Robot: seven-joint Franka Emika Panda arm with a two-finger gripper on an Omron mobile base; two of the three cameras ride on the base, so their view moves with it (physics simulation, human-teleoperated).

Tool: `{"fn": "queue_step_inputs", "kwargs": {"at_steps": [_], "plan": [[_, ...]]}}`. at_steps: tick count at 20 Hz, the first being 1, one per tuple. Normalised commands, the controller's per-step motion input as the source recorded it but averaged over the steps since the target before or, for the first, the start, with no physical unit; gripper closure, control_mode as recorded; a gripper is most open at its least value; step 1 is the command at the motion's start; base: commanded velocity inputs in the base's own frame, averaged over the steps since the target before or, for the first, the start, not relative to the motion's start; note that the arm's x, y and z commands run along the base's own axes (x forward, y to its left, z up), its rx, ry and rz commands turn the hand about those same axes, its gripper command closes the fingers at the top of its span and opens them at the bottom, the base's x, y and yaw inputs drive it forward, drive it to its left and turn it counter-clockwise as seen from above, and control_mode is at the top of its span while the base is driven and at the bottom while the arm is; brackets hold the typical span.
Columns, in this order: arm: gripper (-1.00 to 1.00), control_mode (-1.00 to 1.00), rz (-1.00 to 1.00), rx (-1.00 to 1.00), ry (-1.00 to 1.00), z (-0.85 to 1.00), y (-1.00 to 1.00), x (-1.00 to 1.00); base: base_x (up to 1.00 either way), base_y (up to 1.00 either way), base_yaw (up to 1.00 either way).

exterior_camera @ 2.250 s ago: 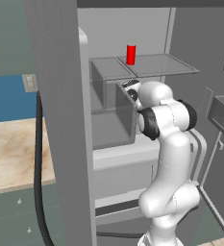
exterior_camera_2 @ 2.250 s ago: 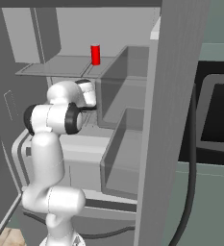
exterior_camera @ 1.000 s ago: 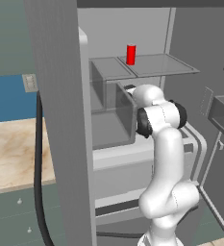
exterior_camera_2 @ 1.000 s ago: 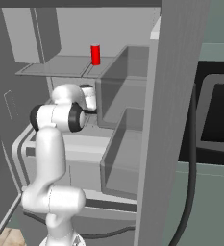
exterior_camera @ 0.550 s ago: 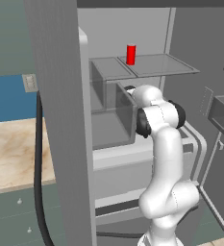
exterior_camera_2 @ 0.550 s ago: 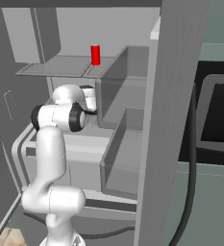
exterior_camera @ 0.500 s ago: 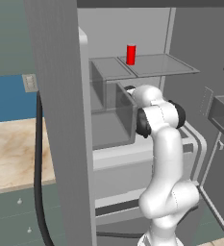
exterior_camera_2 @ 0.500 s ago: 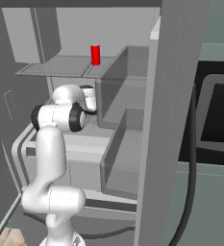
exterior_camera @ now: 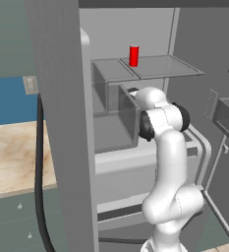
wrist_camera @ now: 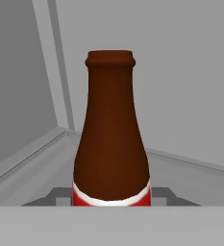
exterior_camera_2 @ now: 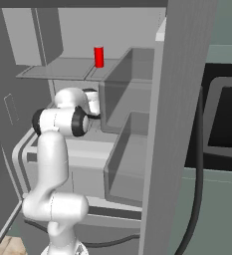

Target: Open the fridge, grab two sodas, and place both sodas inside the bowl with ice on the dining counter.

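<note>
The fridge [exterior_camera: 62,98] stands open, with pale grey shelves inside. A dark brown soda bottle [wrist_camera: 111,139] with a red and white label stands upright on a lower shelf. My gripper [wrist_camera: 111,198] is shut on its lower body, one fingertip [wrist_camera: 60,196] pressed to each side. My arm [exterior_camera: 157,113] reaches in under the upper glass shelf [exterior_camera: 160,66], and its hand [exterior_camera_2: 91,102] goes behind a door bin. The bright red soda can [exterior_camera: 133,55] [exterior_camera_2: 98,57] stands upright on that upper shelf. The bowl with ice and the dining counter are out of view.
The open door [exterior_camera_2: 182,99] and its grey bins [exterior_camera_2: 130,164] flank my arm closely. A black handle runs along the door. A beige countertop [exterior_camera: 13,157] over grey-green cabinets lies to the left. A black appliance [exterior_camera_2: 227,114] sits to the right.
Since the earliest frames my arm has pushed a little deeper into the fridge. Over the last half second it holds still. The red can has not moved.
</note>
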Motion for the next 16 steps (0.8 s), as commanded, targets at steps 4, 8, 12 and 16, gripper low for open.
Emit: {"fn": "queue_step_inputs", "kwargs": {"at_steps": [4,8,12,16], "plan": [[1.00,-1.00,0.00,0.00,-0.01,-0.08,-0.12,-0.29,0.00,0.00,0.00],[1.00,-1.00,0.00,0.00,-0.02,0.00,-0.26,-0.52,0.00,0.00,0.00],[1.00,-1.00,0.00,0.00,-0.01,0.00,-0.24,-0.79,0.00,0.00,0.00],[1.00,-1.00,0.00,0.00,0.00,0.01,-0.11,-0.92,0.00,0.00,0.00]]}}
